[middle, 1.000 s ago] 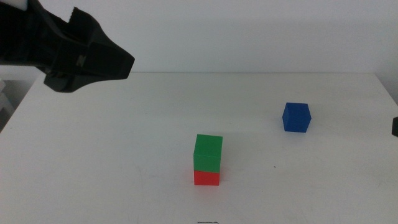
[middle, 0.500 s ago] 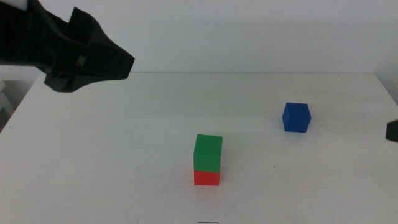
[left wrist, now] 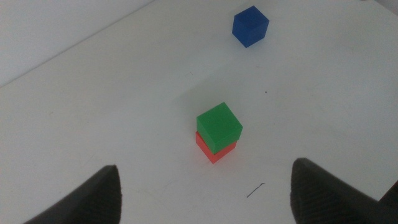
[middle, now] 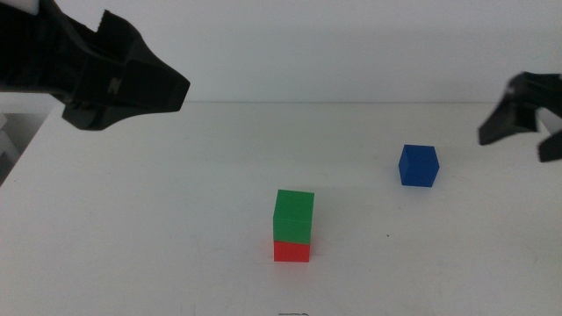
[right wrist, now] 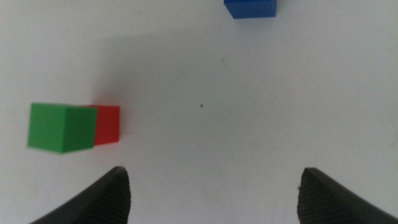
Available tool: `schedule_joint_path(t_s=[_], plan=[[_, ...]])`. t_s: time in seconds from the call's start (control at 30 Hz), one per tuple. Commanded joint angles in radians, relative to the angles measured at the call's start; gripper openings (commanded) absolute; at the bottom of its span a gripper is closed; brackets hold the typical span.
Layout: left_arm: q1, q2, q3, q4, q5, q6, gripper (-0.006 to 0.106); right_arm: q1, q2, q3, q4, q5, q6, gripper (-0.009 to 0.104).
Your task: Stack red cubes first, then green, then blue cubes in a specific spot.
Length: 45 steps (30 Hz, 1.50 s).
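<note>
Between the right gripper point(middle: 527, 132) and its target lies a short stretch of bare white table point(middle: 176, 228). Its two dark jaws are spread wide with nothing between them, hanging in the air at the right edge of the table. Just ahead of those jaws, and lower, sits the blue cube point(middle: 418, 165), alone on the tabletop and touching nothing. From the wrist camera the blue cube point(right wrist: 250, 8) shows only at the far limit of what lies ahead of the jaws, roughly in line with the gap between them.

Further out, well apart from the blue cube, the green cube point(middle: 293, 215) rests on top of the red cube point(middle: 291, 251), the pair close to squarely stacked.

The left gripper point(middle: 132, 83) hovers high over the far left of the table, jaws likewise released and empty, with the stack ahead of it and the blue cube beyond that.

Red and green look done; blue is left. The right arm is plainly the nearer one, so I'd guess it must reach forward and down onto the cube.
</note>
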Motion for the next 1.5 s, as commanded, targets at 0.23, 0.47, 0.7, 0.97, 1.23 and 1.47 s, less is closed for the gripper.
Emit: schedule_joint_path(t_s=[0.23, 0.47, 0.7, 0.97, 1.23, 1.47], plan=[[-0.002, -0.013, -0.026, -0.015, -0.055, -0.005, 0.093, 0.14, 0.248, -0.279, -0.229, -0.015, 0.141, 0.073], [-0.002, -0.013, -0.026, -0.015, -0.055, -0.005, 0.093, 0.206, 0.438, -0.478, -0.348, -0.008, 0.197, 0.073], [-0.002, -0.013, -0.026, -0.015, -0.055, -0.005, 0.093, 0.2, 0.582, -0.571, -0.374, 0.003, 0.244, 0.073], [-0.002, -0.013, -0.026, -0.015, -0.055, -0.005, 0.093, 0.198, 0.671, -0.571, -0.441, -0.06, 0.257, 0.073], [-0.002, -0.013, -0.026, -0.015, -0.056, -0.005, 0.093, 0.182, 0.729, -0.571, -0.444, -0.145, 0.276, 0.073], [-0.002, -0.013, -0.026, -0.015, -0.055, -0.005, 0.093, 0.182, 0.775, -0.571, -0.449, -0.198, 0.287, 0.072]])
